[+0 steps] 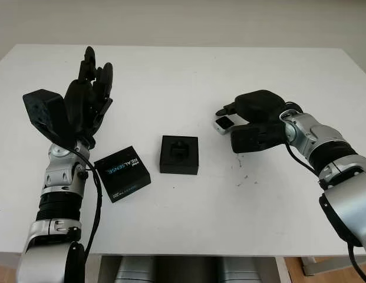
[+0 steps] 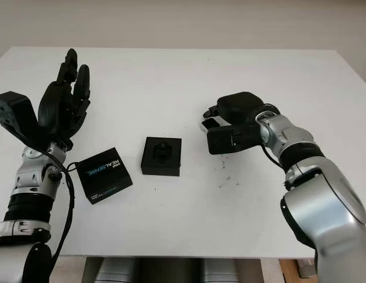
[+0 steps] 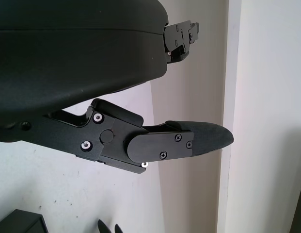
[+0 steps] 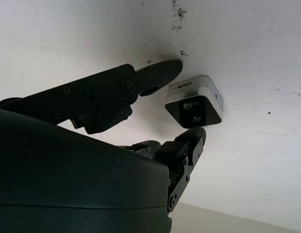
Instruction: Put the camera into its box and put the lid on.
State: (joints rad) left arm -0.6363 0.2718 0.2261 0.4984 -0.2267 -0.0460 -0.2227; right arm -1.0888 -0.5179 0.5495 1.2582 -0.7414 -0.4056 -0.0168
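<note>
White counter (image 1: 188, 71) carries three task items. Open black box (image 1: 179, 154) sits near the middle, upright, with a moulded insert visible inside. Its lid (image 1: 122, 173), black with "REALSENSE" lettering on top, lies flat just to the left of the box and slightly nearer the robot, turned at an angle; a small gap separates the two.

The camera (image 1: 224, 124), a small silver body with a dark face, lies on the counter to the right of the box, apart from it.

Right hand (image 1: 253, 121) is low over the counter at the camera. In the right wrist view the camera (image 4: 195, 107) sits between two fingers (image 4: 155, 75): one tip reaches in just beside its upper edge, another meets its lower dark face. The fingers are closing around the camera but a firm clasp cannot be confirmed; the camera appears to be down on the surface. Some dark specks mark the counter near it.

Left hand (image 1: 88, 97) is raised above the counter's left side, behind the lid, open and holding nothing, released. In the left wrist view one finger (image 3: 189, 141) extends out past the hand's shell, with the counter edge and wall beyond.
</note>
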